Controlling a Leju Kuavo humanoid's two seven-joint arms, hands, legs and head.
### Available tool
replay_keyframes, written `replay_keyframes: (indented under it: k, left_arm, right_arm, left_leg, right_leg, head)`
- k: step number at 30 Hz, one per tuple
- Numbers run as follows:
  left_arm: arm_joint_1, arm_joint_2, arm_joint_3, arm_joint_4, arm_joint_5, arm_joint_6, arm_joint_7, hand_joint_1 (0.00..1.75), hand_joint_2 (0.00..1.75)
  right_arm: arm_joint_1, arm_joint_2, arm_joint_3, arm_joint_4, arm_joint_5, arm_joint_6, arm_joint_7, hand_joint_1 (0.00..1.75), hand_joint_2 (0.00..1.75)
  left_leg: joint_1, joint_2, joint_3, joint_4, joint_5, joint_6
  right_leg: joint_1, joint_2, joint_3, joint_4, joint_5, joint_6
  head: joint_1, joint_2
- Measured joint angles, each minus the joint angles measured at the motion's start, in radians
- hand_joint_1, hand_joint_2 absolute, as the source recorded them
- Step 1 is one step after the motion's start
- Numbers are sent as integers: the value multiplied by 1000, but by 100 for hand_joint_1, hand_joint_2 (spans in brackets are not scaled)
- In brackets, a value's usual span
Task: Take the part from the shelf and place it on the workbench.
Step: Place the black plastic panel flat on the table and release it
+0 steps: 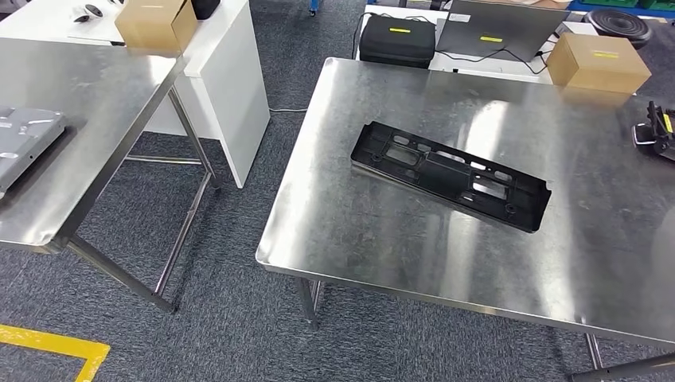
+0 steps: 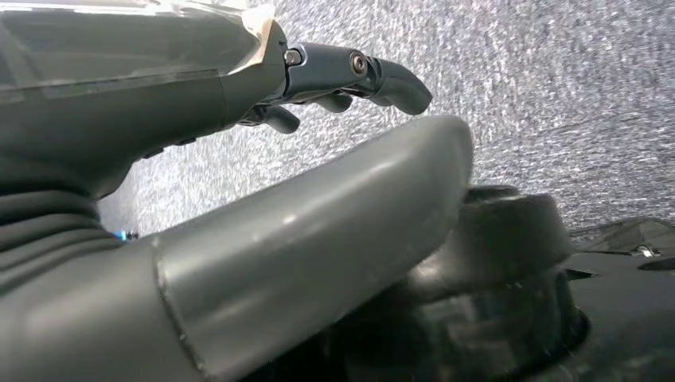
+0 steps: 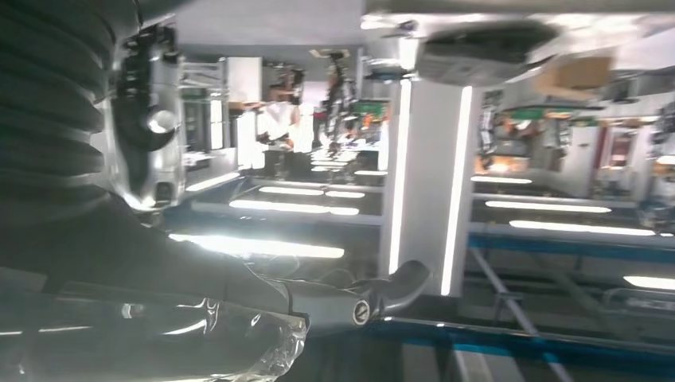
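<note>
My steel surface runs off the right edge of my head view, so its right corners are lost to me. A second steel surface is cut by the left edge, and so is the grey metal piece lying on it. At the right edge a black object shows only in part; I cannot tell what it is. My left robot hand has its thumb across most of the wrist picture, hiding the palm. The room behind my right robot hand is blurred.
</note>
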Motion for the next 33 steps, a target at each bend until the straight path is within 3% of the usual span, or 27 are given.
replay_keyframes:
  k: [5,11,15,18,23,28,33]
  left_arm:
    - [0,0,-47,0,26,6,-8,0,175]
    - [-3,0,-103,4,54,-5,-21,0,175]
    - [-2,0,-147,8,93,-1,-40,0,0]
    - [0,0,-190,9,142,-5,-42,0,0]
    - [3,1,-264,9,212,-43,-26,0,0]
    - [5,5,-333,14,306,-50,-7,0,0]
    - [8,9,-412,14,395,-50,4,0,0]
  right_arm:
    - [172,5,-262,-35,67,10,-44,0,175]
    - [260,43,-498,-54,156,36,-73,0,175]
    - [292,112,-643,-105,264,83,-53,0,175]
    - [300,216,-779,-187,361,127,-51,0,175]
    - [310,449,-970,-340,395,153,17,0,175]
    - [316,635,-1046,-430,385,142,94,0,175]
    - [319,767,-1068,-515,377,157,141,0,175]
  left_leg:
    - [-1,1,1,0,0,0]
    - [-1,3,3,0,0,0]
    - [-1,4,6,0,-2,0]
    - [0,4,10,0,-5,0]
    - [2,4,12,0,-6,-2]
    - [3,10,15,-1,-8,-4]
    - [4,15,19,-1,-13,-9]
  right_leg:
    - [0,0,0,0,-1,1]
    - [-1,1,0,0,-1,1]
    - [0,3,-4,0,-3,-1]
    - [0,3,-2,-1,-5,-2]
    - [2,3,3,0,-8,-2]
    - [3,9,9,0,-8,-3]
    - [3,14,4,0,-12,-7]
  head:
    - [0,0]
    - [0,0]
    - [0,0]
    - [0,0]
    - [0,0]
    - [0,0]
    - [0,0]
